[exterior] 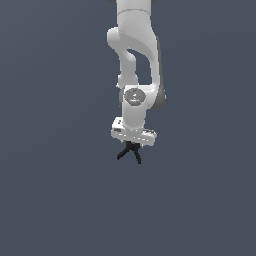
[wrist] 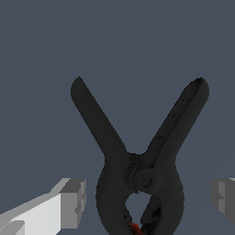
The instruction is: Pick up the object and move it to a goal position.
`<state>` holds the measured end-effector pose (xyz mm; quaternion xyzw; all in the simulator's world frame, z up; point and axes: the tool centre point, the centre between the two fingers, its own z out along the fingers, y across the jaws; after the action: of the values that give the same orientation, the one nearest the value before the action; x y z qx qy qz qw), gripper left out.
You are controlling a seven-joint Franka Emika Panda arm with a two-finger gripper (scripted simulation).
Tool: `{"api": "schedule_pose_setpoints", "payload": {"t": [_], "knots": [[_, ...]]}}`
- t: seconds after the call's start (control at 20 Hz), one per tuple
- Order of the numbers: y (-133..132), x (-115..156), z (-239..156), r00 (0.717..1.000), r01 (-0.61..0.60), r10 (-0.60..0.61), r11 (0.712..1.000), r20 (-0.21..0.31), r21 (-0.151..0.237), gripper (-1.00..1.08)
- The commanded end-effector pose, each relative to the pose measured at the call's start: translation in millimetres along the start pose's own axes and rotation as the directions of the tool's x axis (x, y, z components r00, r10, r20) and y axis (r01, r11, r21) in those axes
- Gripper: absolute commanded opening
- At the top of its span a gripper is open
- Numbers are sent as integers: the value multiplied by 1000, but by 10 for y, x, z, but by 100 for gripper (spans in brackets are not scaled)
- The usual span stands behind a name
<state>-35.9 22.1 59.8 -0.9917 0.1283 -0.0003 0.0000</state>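
While tool (wrist: 147, 199) spread | black clamp (wrist: 137, 165) between fingers (wrist: 73, 202); untouched

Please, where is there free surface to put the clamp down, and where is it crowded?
In the exterior view, the grey surface shows bare on every side of the arm. The only crowded spot is under the gripper, where the black clamp sits between its two fingers, with a gap to each.

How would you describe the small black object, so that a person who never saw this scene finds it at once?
Follow the white arm down to its pincer. The clamp sits between the open fingers. It is the only black thing: two splayed legs, a looped head, a tiny red tip.
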Motion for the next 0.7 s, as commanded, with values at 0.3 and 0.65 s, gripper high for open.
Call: {"api": "schedule_pose_setpoints", "payload": {"t": [0.3, 0.65], "knots": [[0, -15, 363, 1000, -3, 3, 1000, 1, 0, 100], [-4, -9, 406, 1000, -3, 3, 1000, 1, 0, -100]]}}
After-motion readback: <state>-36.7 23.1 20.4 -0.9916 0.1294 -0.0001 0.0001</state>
